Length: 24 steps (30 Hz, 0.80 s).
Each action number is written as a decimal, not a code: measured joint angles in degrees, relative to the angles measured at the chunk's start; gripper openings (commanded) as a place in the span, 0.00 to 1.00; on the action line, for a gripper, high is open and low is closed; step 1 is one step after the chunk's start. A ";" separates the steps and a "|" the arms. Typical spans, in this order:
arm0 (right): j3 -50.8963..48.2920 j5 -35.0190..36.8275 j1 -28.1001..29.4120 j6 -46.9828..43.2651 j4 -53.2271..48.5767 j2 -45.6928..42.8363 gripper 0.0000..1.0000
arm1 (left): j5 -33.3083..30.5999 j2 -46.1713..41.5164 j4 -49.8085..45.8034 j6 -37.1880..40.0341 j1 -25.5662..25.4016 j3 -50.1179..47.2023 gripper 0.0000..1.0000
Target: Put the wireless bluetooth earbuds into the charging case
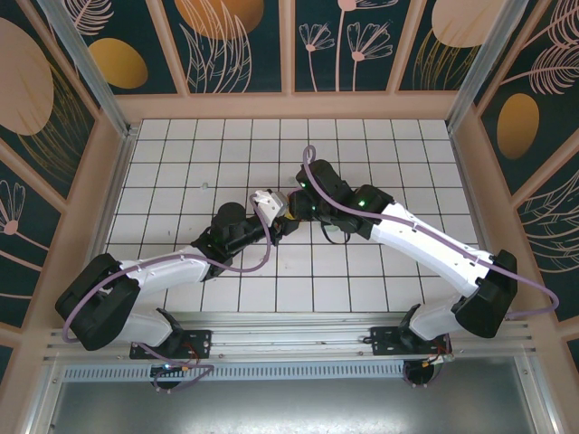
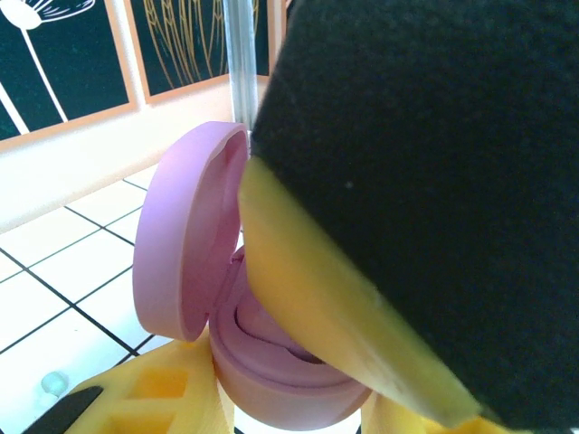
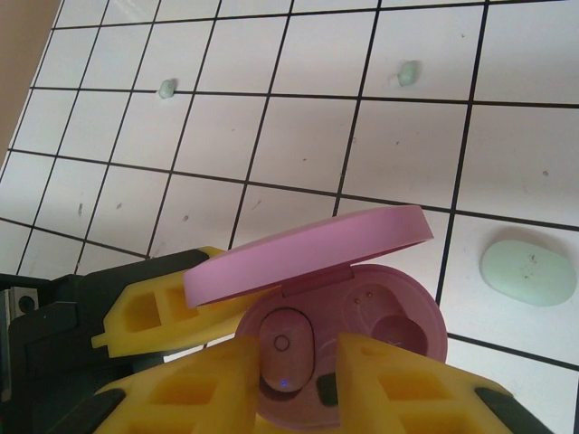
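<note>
The pink charging case (image 3: 398, 312) is held above the tiles with its lid (image 3: 308, 253) raised. My left gripper (image 2: 285, 402) is shut on the case's base (image 2: 271, 380), a yellow finger on each side. A pink earbud (image 3: 285, 348) with a small blue light lies in the case's left slot, and the right slot (image 3: 398, 330) is empty. My right gripper (image 3: 300, 348) hangs over the case, its fingers slightly open either side of that earbud, with a gap on the right side. Both grippers meet at mid-table (image 1: 285, 212). Two mint earbuds (image 3: 167, 88) (image 3: 409, 72) lie on the tiles beyond.
A shut mint green case (image 3: 528, 271) lies on the tiles to the right of the pink one. One finger of my right gripper (image 2: 317, 298) crosses close in front of the left wrist camera. Wooden walls (image 1: 298, 107) ring the white tiled floor.
</note>
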 measured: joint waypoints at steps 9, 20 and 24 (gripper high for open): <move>0.07 -0.52 0.00 0.02 0.02 -0.07 0.32 | 0.02 0.00 0.00 0.00 0.00 0.00 0.02; -2.23 -4.85 -0.92 0.50 5.18 -9.38 0.32 | -0.02 -6.60 -1.88 1.03 0.00 -4.48 0.06; -3.17 -5.90 -2.38 1.16 7.06 -12.63 0.32 | 0.48 -9.55 -2.73 0.57 0.57 -6.32 0.05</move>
